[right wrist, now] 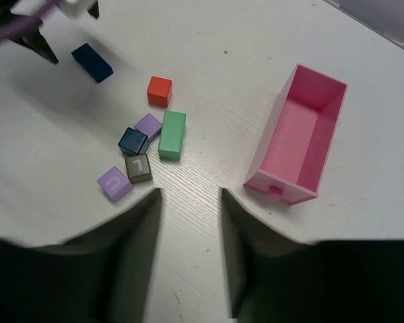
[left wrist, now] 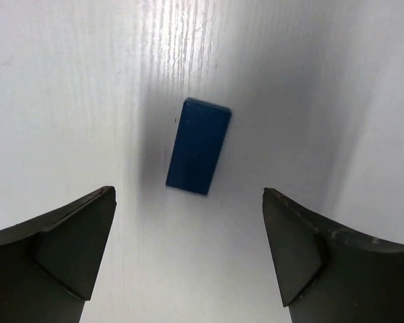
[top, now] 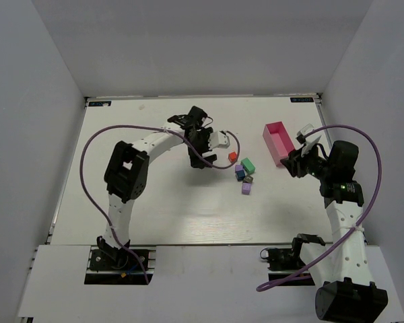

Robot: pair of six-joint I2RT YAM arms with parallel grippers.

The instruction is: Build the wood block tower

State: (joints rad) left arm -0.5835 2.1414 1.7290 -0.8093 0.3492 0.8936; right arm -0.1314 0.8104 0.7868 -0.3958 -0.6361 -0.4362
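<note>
A long dark blue block (left wrist: pixel 198 146) lies flat on the white table, just ahead of my left gripper (left wrist: pixel 188 193), which is open, empty and hovering above it. It also shows in the right wrist view (right wrist: pixel 92 62). To its right lies a loose cluster: a red block (right wrist: pixel 159 91), a long green block (right wrist: pixel 172 134), a purple block (right wrist: pixel 148 126), a small blue block (right wrist: pixel 132 141), a dark block (right wrist: pixel 139 167) and a lilac block (right wrist: pixel 114 183). None is stacked. My right gripper (right wrist: pixel 188 192) is open and empty, near the cluster and above the table. In the top view, my left gripper (top: pixel 202 161) is left of the red block (top: pixel 233 157).
A pink rectangular tray (right wrist: pixel 296 192) stands empty to the right of the cluster, close to my right gripper (top: pixel 294 165); it also shows in the top view (top: pixel 270 142). A purple cable loops from each arm. Grey walls enclose the table on three sides.
</note>
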